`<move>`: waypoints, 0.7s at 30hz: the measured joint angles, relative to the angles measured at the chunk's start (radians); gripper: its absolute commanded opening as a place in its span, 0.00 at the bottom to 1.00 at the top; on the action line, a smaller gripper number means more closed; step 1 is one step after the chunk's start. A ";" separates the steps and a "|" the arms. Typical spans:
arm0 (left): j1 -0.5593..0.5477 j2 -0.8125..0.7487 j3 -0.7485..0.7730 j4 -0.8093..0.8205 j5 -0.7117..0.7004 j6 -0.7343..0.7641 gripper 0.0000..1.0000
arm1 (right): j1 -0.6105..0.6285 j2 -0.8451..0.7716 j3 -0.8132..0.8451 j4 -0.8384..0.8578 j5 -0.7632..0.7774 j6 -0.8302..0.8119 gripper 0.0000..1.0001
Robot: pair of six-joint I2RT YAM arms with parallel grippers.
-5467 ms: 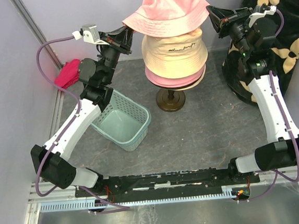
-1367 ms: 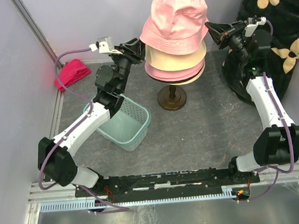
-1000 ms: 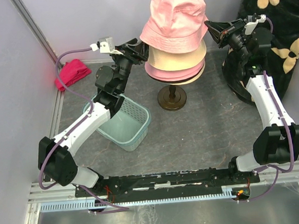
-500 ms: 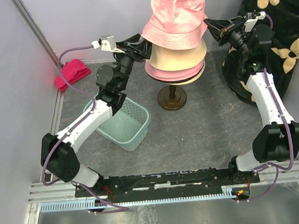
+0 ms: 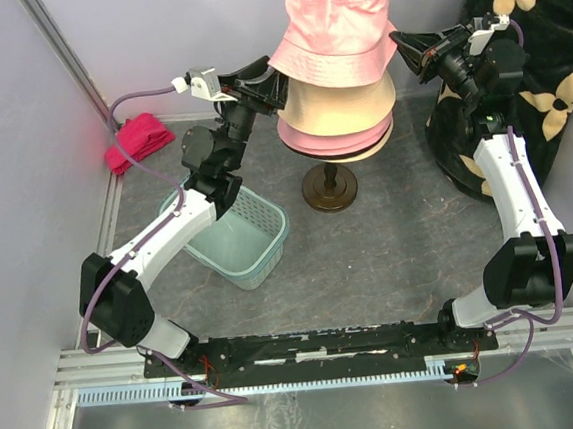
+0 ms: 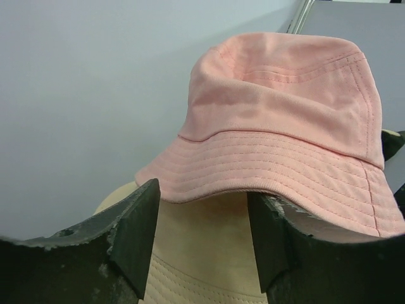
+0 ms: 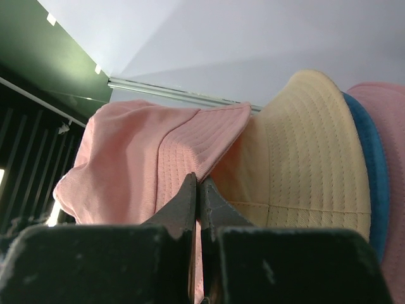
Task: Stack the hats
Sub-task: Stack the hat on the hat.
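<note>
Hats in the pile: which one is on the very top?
The light pink hat. It sits highest, over the beige hat; a blue hat and a darker pink hat lie lower down.

Pink hat (image 5: 335, 20) atop stack (image 5: 343, 109) blocks centre; basket (image 5: 263, 254) near-left.
</note>
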 measured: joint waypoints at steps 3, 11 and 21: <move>0.000 0.000 0.008 0.005 0.000 0.018 0.47 | 0.000 0.000 0.002 -0.004 -0.003 -0.002 0.02; 0.000 0.014 0.058 0.005 0.001 0.054 0.33 | 0.000 0.006 0.012 -0.011 -0.006 -0.002 0.02; 0.000 0.044 0.122 0.002 0.005 0.124 0.32 | 0.000 0.027 0.033 -0.005 0.002 0.013 0.02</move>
